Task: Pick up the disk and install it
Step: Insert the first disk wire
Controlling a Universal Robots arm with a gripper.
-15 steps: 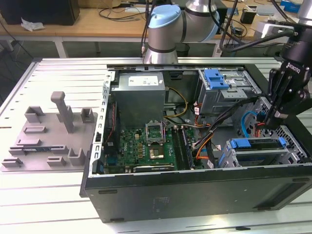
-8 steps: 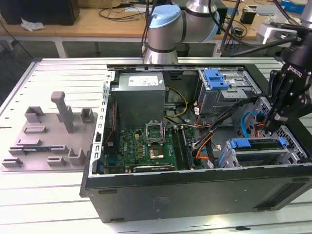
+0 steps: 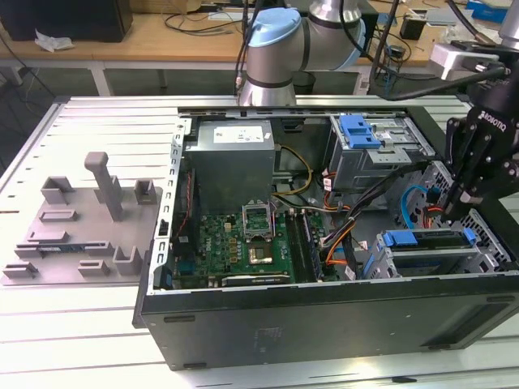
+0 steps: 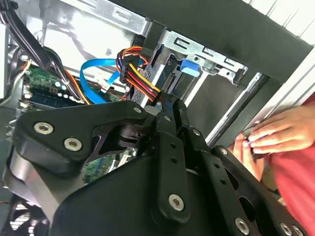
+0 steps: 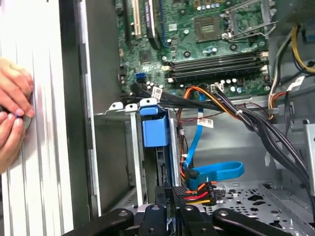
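The jaws [image 3: 455, 212] are drawn together with most likely something thin between them. They are sunk into the open computer case [image 3: 324, 318] low at the exterior view's right, with the tips at the end of the drive cage [image 5: 114, 147]. In both wrist views the tips [image 5: 170, 192] [image 4: 170, 103] sit just beside the red, yellow and orange power plug [image 5: 199, 191] and a looping blue data cable [image 5: 216, 172].

The disk [image 3: 426, 240] stands on edge inside that cage. Its blue carrier runs along the cage's upper rim, and the carrier's blue tab [image 5: 155, 129] sits flush with the metal lip. Space is tight here, with the case wall on one side and black cable bundles [image 5: 256, 123] on the other, though the perforated floor [image 5: 256, 196] past the plug lies bare.

Across the case wall, a person's hands [image 5: 12, 115] rest on the slatted counter [image 3: 81, 324]. The motherboard [image 3: 235, 237] fills the case's middle. A grey fixture tray [image 3: 73, 235] lies well apart at the exterior view's left, with free counter around it
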